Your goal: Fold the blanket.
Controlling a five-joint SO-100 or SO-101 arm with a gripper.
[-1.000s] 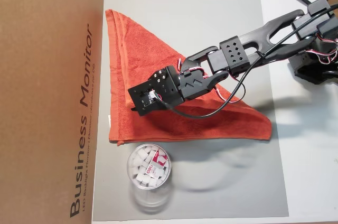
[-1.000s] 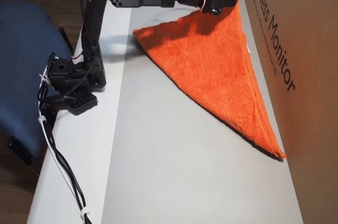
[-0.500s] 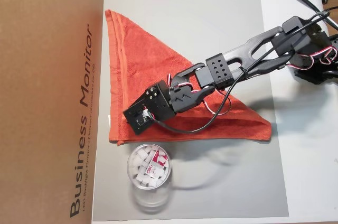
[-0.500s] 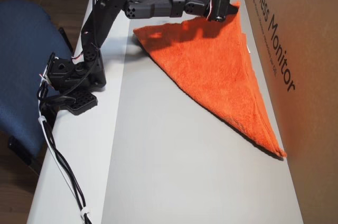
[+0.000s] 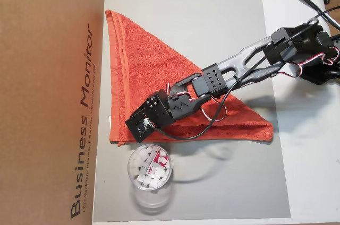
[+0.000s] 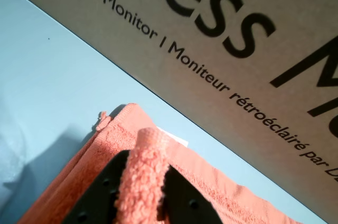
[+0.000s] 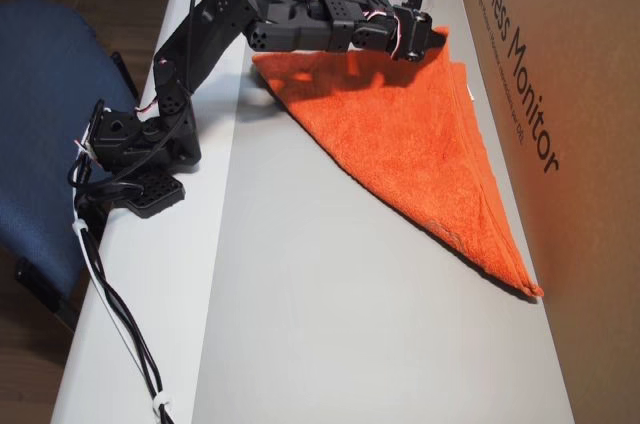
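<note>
The jaws are closed on a pinch of terry at the corner of the blanket (image 6: 140, 182), the tuft standing up between the two black fingers (image 6: 100, 192) in the wrist view. The gripper (image 5: 139, 127) sits low over the blanket's corner nearest the box (image 5: 48, 97), just above the cup (image 5: 150, 168) of white pieces. The blanket lies on the grey mat (image 5: 212, 23) as a triangle — one diagonal fold looks done, the carried corner about laid on its mate but not yet released. Whether further folds are wanted I cannot tell. From above the wrist hides the fingertips, and the layers' alignment beneath stays unseen — the cup is clear.
</note>
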